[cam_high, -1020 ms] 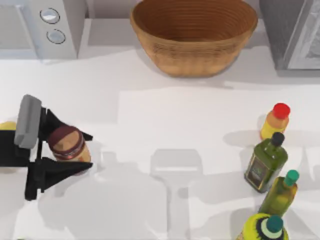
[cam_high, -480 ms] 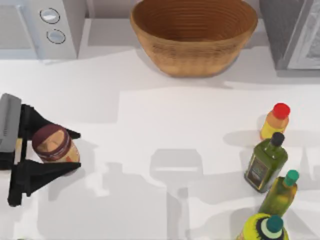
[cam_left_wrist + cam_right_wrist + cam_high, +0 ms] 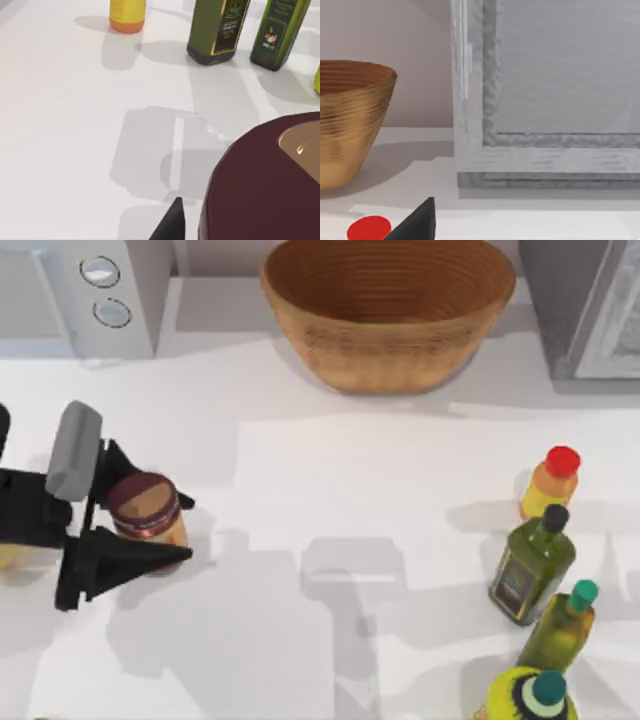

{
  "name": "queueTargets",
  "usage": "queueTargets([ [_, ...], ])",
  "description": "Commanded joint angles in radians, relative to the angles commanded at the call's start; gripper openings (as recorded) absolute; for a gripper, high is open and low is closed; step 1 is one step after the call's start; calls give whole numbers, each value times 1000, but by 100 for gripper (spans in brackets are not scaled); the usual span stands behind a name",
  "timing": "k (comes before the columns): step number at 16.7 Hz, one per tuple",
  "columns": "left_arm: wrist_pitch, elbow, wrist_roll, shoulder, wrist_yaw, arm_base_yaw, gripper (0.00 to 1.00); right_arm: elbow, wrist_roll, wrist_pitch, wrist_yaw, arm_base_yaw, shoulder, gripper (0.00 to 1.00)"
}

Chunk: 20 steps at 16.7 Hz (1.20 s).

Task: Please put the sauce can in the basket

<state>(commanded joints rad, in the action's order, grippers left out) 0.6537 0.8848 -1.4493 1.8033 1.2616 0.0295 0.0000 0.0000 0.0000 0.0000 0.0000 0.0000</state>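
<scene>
The sauce can, maroon with a shiny brown top and an orange band, sits between the black fingers of my left gripper at the table's left side. The gripper is shut on it, and the shadow on the table to its right suggests it is held above the surface. In the left wrist view the can looms close beside one black fingertip. The wicker basket stands at the back centre, well away from the can. In the right wrist view the basket appears beside a black fingertip of my right gripper.
A white microwave stands at the back left and a grey appliance at the back right. On the right stand a yellow bottle with a red cap, a dark oil bottle and a green bottle.
My left gripper, still holding the can, swung left and then came back right, ending slightly farther right and nearer the back than a second ago.
</scene>
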Motion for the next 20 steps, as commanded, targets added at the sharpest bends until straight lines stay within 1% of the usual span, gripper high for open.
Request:
queueTargets([
  [2, -60, 114, 137, 38, -75, -39, 0, 0, 0, 0, 0, 0, 0, 100],
  [5, -163, 313, 338, 77, -223, -91, 0, 0, 0, 0, 0, 0, 0, 100],
  [9, -276, 490, 587, 114, -378, -159, 0, 0, 0, 0, 0, 0, 0, 100],
  [11, -330, 594, 743, 140, -480, -200, 0, 0, 0, 0, 0, 0, 0, 100],
  [14, -423, 785, 998, 194, -659, -279, 0, 0, 0, 0, 0, 0, 0, 100],
  [16, -482, 879, 1135, 236, -755, -338, 0, 0, 0, 0, 0, 0, 0, 100],
  [18, -527, 950, 1236, 274, -824, -396, 0, 0, 0, 0, 0, 0, 0, 100],
  [20, -558, 993, 1300, 319, -866, -445, 0, 0, 0, 0, 0, 0, 0, 100],
])
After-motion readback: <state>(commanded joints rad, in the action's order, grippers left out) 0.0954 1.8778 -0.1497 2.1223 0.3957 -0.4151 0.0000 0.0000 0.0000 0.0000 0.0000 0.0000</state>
